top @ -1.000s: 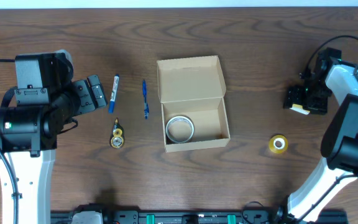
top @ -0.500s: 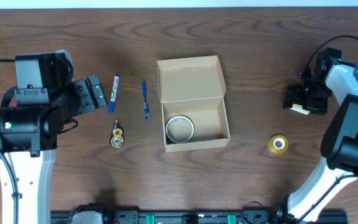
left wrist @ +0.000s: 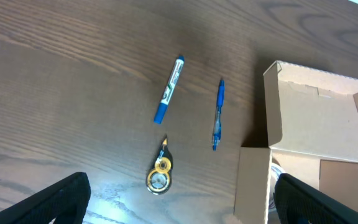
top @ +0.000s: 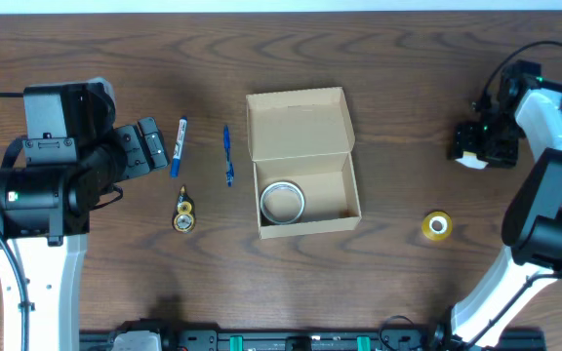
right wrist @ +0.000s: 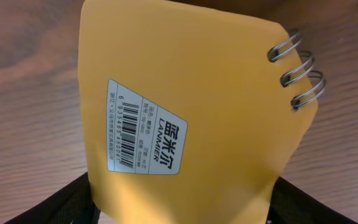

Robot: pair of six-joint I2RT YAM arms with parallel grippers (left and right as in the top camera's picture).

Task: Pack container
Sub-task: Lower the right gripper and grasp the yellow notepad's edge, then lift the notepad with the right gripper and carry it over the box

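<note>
The tan cardboard container (top: 305, 171) stands open at the table's middle, lid flap up at the back, a clear tape roll (top: 283, 202) inside. It also shows in the left wrist view (left wrist: 316, 155). My right gripper (top: 478, 148) at the far right is part open around a small yellow spiral notepad (right wrist: 191, 106) with a barcode label, held off the table. My left gripper (top: 154, 146) is open and empty at the left, beside a blue marker (top: 179, 146).
A blue pen (top: 227, 154) lies between the marker and the box. A yellow correction-tape dispenser (top: 183, 213) lies below the marker. A yellow tape roll (top: 437, 226) sits at the right front. The left wrist view also shows the marker (left wrist: 169, 90), pen (left wrist: 217, 113) and dispenser (left wrist: 159, 175).
My right gripper has risen and shifted slightly toward the back with the yellow notepad in it. The left arm has not moved.
</note>
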